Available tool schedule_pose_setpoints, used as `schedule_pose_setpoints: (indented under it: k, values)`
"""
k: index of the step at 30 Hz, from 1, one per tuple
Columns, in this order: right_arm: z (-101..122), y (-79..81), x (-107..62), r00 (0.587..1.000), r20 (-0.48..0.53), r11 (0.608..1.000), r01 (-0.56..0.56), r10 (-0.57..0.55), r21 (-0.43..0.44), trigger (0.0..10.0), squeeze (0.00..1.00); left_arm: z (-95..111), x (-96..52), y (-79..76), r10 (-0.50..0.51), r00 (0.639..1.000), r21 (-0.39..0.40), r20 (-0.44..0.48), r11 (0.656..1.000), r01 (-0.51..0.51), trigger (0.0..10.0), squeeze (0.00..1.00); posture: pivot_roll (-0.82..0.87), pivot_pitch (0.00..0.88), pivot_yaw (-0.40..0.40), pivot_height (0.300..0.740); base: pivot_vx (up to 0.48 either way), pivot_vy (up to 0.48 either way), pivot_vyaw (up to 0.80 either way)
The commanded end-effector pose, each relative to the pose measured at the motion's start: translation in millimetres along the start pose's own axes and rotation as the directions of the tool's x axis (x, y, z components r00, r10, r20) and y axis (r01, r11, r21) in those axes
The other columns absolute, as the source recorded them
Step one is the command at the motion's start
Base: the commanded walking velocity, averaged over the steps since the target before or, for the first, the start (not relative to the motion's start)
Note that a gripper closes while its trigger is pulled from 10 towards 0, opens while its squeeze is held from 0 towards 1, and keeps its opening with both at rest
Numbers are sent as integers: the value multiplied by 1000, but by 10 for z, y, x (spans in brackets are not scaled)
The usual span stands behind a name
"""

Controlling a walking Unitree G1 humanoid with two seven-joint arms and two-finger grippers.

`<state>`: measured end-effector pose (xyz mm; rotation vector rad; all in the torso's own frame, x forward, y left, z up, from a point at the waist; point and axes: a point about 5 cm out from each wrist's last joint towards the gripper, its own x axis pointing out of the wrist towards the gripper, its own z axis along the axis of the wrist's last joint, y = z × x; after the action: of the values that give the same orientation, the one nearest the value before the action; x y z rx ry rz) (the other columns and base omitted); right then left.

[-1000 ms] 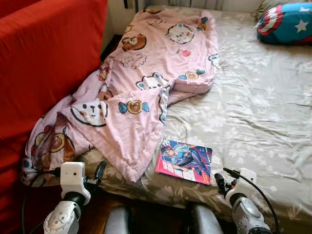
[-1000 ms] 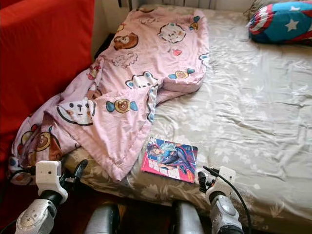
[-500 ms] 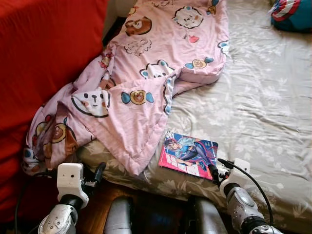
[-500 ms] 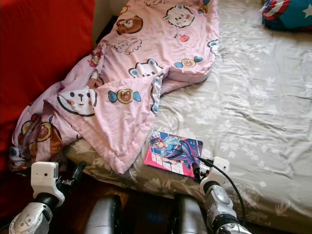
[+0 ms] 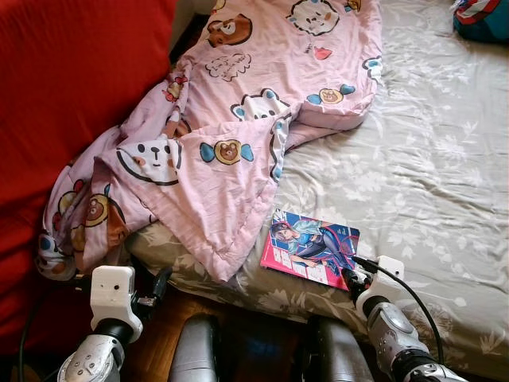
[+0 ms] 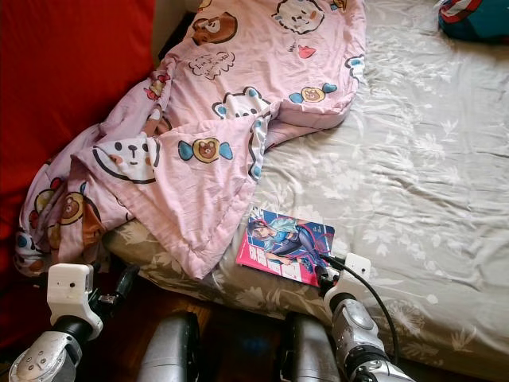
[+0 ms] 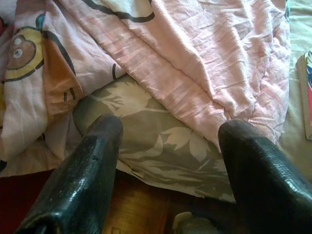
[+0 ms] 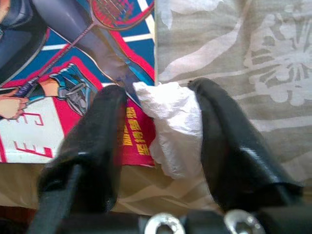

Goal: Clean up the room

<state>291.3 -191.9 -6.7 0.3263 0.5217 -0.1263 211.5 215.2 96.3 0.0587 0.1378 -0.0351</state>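
Right end effector (image 8: 156, 141), fingers partly open around crumpled white tissue (image 8: 173, 126) w/ 1 finger over the comic book (image 5: 310, 248): close, then lift straight, don't drag book.

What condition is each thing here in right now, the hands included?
Pink blanket: crumpled, hanging off the bed's edge.
Comic book: closed, flat near the bed's edge.
White wad: crumpled, between the right hand's fingers.
Right hand: partly open around the wad.
Left hand: open, holding nothing.
Bed sheet: wrinkled.
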Motion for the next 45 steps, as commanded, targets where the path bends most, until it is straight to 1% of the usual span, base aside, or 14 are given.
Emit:
schedule_pose_setpoints:
  k: [1, 10, 20, 26, 28, 31, 32, 34, 35, 37, 41, 43, 44, 45]
  values:
    - [-155, -89, -50, 998, -58, 1000, 30, -30, 3, 0, 0, -19, -54, 39, 12, 1000, 3, -22, 1000, -12, 10000, 0, 268, 316, -4, 629, 0, 0, 0]
    - [-143, -98, -45, 997, -61, 999, 41, -41, 6, 0, 0, -24, -11, 46, 0, 1000, 24, -27, 1000, 1, 10000, 0, 275, 299, -4, 629, 0, 0, 0]
    - [-237, -86, -68, 995, -90, 999, 42, -42, 5, 0, 0, -27, 53, 79, -8, 1000, 41, -28, 999, 9, 10000, 0, 280, 274, 4, 629, 0, 0, 0]
    - [-155, -95, -53, 998, -41, 998, 56, -55, 25, 0, 0, -80, 154, 101, -1, 999, 28, -34, 1000, 2, 10000, 0, 268, 218, 5, 629, 0, 0, 0]
    - [-145, -96, -51, 998, -36, 998, 56, -55, 28, 0, 0, -88, 163, 102, 0, 999, 25, -35, 1000, 1, 10000, 0, 268, 218, 5, 629, 0, 0, 0]
    - [-121, -145, -64, 997, -3, 997, 77, -77, 24, 0, 0, -239, 223, 148, 36, 997, 12, -65, 999, -35, 10000, 0, 239, 156, -11, 629, 0, 0, 0]
    - [-112, -182, -75, 996, 15, 996, 87, -87, 24, 0, 0, -332, 257, 176, 59, 994, 8, -87, 998, -58, 10000, 0, 224, 117, -19, 629, 0, 0, 0]
    - [-93, -212, -81, 995, 31, 995, 96, -97, 36, 0, 0, -401, 297, 183, 70, 992, 1, -103, 998, -70, 10000, 0, 214, 90, -26, 629, 0, 0, 0]
    - [-87, -234, -89, 994, 42, 995, 97, -99, 36, 0, 0, -425, 297, 185, 75, 991, -5, -108, 997, -76, 10000, 0, 214, 90, -26, 629, 0, 0, 0]
    - [-67, -303, -115, 991, 77, 994, 104, -107, 42, 0, 0, -535, 311, 185, 87, 987, -12, -138, 996, -90, 10000, 0, 183, 32, -31, 629, 0, 0, 0]
    - [-78, -408, -172, 985, 121, 992, 117, -123, 56, 0, 0, -719, 330, 176, 106, 976, -32, -189, 993, -114, 10000, 0, 150, 0, -35, 629, 0, 0, 0]
    - [-128, -445, -207, 983, 126, 990, 128, -134, 52, 0, 0, -824, 333, 184, 120, 969, -39, -216, 991, -132, 10000, 0, 135, 0, -34, 629, 0, 0, 0]
    - [-207, -467, -241, 984, 113, 990, 128, -135, 64, 0, 0, -917, 318, 193, 136, 959, -57, -247, 986, -155, 10000, 0, 118, 0, -30, 629, 0, 0, 0]
    - [-294, -481, -274, 987, 92, 990, 128, -132, 52, 1020, 0, -994, 304, 195, 145, 950, -67, -275, 983, -170, 10000, 0, 107, 0, -28, 629, 0, 0, 0]
